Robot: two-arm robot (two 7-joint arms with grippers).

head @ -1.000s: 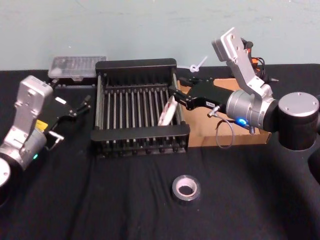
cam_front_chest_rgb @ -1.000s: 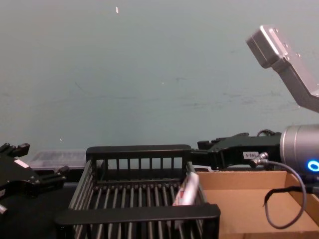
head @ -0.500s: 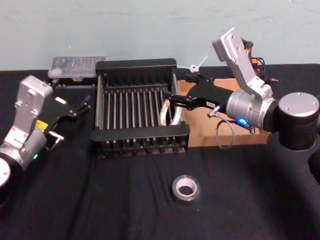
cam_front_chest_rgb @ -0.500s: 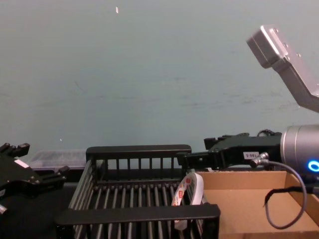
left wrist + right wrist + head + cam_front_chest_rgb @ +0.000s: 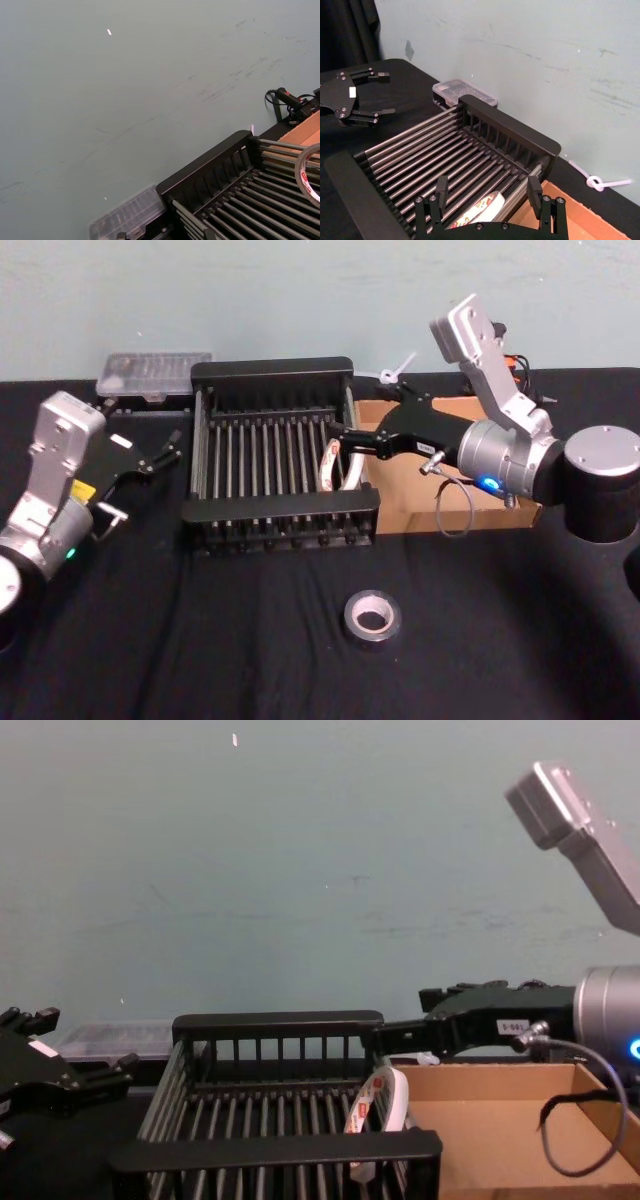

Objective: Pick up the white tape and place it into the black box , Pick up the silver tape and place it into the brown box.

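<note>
Head view: the white tape (image 5: 335, 462) stands on edge inside the black box (image 5: 280, 370), leaning against its right wall. The right tool (image 5: 343, 437) hangs just above the tape with its fingers spread wide and nothing between them. The brown box (image 5: 410, 495) sits touching the black box on the right, under the right arm. The silver tape (image 5: 371, 616) lies flat on the black bench (image 5: 200, 640), near the robot and well apart from both boxes. The left tool (image 5: 165, 452) rests left of the black box, fingers apart and empty. A clear plastic case (image 5: 155, 372) lies at the far left, behind the black box's corner.

Left wrist view: the black box's far wall (image 5: 210, 167) and bars show, with the white tape's edge (image 5: 307, 172) at the side.

Right wrist view: the right tool's fingers (image 5: 441, 189) stand wide over the white tape (image 5: 477, 212), which lies against the bars at the box's right side.

Chest view: the white tape (image 5: 378, 1110) leans upright in the black box (image 5: 275, 1150), with the right tool (image 5: 400, 1036) just above it, not touching.
</note>
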